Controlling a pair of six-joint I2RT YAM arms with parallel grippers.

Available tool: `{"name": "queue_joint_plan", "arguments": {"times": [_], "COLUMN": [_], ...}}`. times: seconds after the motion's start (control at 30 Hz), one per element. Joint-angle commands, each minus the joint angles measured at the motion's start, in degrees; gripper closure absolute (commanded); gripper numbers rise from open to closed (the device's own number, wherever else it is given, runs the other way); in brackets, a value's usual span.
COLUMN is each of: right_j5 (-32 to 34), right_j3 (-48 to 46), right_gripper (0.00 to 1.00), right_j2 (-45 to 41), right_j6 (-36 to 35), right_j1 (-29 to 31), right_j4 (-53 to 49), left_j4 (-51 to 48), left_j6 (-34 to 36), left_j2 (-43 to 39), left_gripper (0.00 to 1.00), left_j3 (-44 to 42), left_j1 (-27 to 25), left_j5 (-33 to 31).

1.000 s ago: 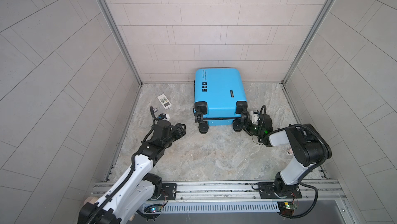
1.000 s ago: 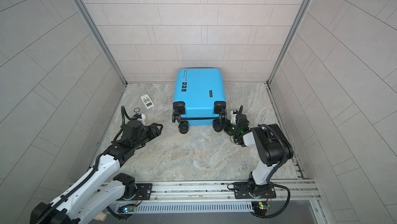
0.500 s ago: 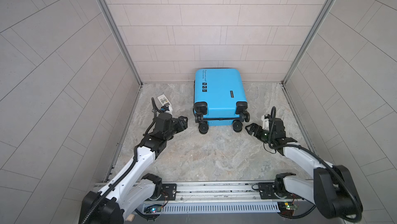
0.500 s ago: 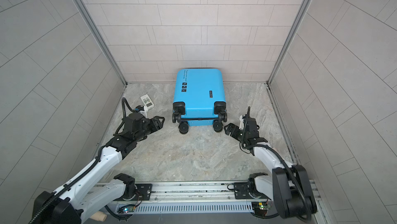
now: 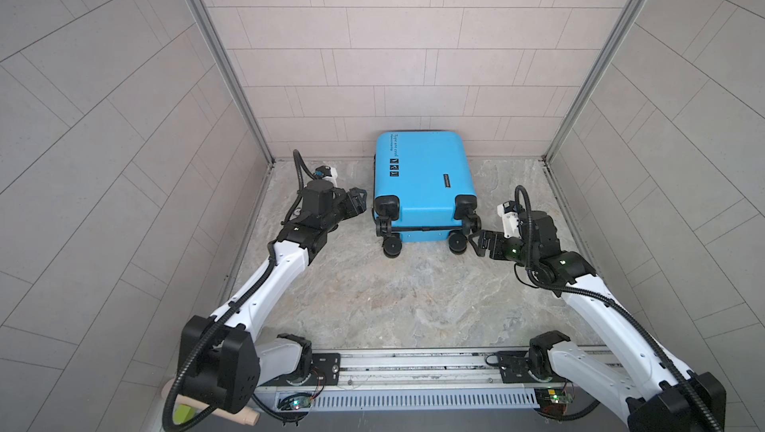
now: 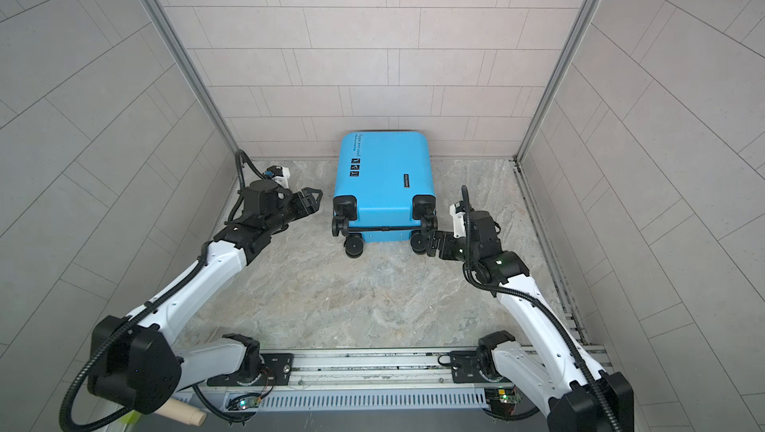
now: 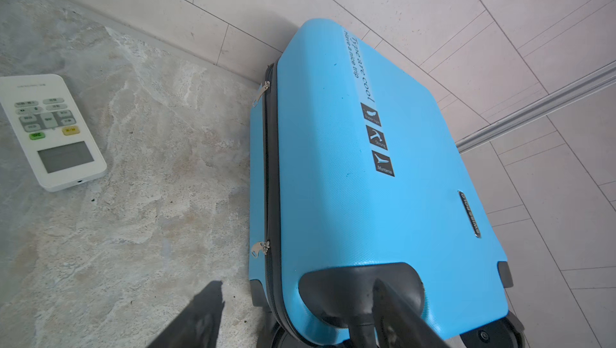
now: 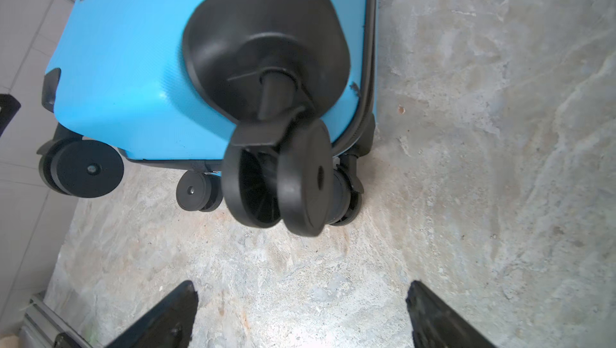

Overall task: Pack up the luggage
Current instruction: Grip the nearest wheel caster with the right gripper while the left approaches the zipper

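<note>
The luggage (image 5: 422,185) (image 6: 385,185) is a bright-blue hard-shell suitcase, zipped shut and lying flat against the back wall with its black wheels toward the front. My left gripper (image 5: 359,202) (image 6: 313,198) (image 7: 296,296) is open at the suitcase's left wheel corner; one finger is over the floor and the other in front of the wheel housing (image 7: 360,289). My right gripper (image 5: 476,241) (image 6: 432,243) (image 8: 301,288) is open, just short of the right front wheel (image 8: 293,179), with only floor between its fingers.
A white remote control (image 7: 50,129) lies on the stone floor left of the suitcase; the left arm hides it in both top views. Tiled walls close in three sides. A metal rail (image 5: 414,368) and a wooden handle (image 5: 232,415) are at the front.
The left gripper has moved back and right to the suitcase's wheel corner. The right arm has unfolded outward, its gripper has stayed near the right wheel, and its jaws have opened wider.
</note>
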Motion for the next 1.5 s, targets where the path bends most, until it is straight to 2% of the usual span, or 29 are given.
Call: {"name": "queue_joint_plan", "arguments": {"times": [0.0, 0.13, 0.23, 0.33, 0.57, 0.63, 0.77, 1.07, 1.33, 1.47], "right_j5": [4.68, 6.4, 7.13, 7.89, 9.59, 8.84, 7.24, 1.07, -1.57, -2.26], "right_j3": [4.71, 10.78, 13.13, 14.33, 19.5, 20.45, 20.92, 20.43, 19.29, 19.75], "right_gripper": [0.0, 0.01, 0.08, 0.23, 0.74, 0.81, 0.87, 0.93, 0.95, 0.98], "right_j2": [5.27, 13.08, 17.34, 19.41, 20.25, 20.88, 21.39, 19.78, 18.95, 19.13], "right_j6": [-2.92, -4.3, -4.53, -4.31, -5.64, -5.95, -6.54, -8.31, -8.28, -8.98], "right_j1": [1.94, 4.2, 5.06, 5.07, 4.16, 3.06, 0.78, -7.27, -11.18, -11.72], "right_j4": [-5.04, -7.24, -6.89, -5.81, -7.74, -8.36, -9.18, -10.68, -10.69, -11.45], "left_j4": [3.74, 6.13, 6.98, 7.87, 11.14, 12.81, 13.06, 13.85, 14.6, 16.9], "left_j6": [0.85, -2.32, -2.9, -2.21, 0.96, 1.43, 3.97, 6.75, 8.06, 9.77], "left_j2": [2.16, 6.9, 9.75, 11.22, 10.6, 10.9, 12.58, 14.44, 18.41, 16.17], "left_gripper": [0.25, 0.28, 0.32, 0.34, 0.37, 0.38, 0.42, 0.44, 0.44, 0.44], "left_j3": [0.9, 1.51, 1.8, 1.27, -4.99, -6.41, -6.06, -5.56, -3.24, -5.76], "left_j1": [2.37, 6.96, 8.38, 8.4, 8.35, 8.11, 5.31, -2.1, -11.67, -12.29], "left_j5": [2.84, 6.2, 6.72, 6.19, 4.26, 4.86, 5.47, 5.14, 3.96, 3.91]}}
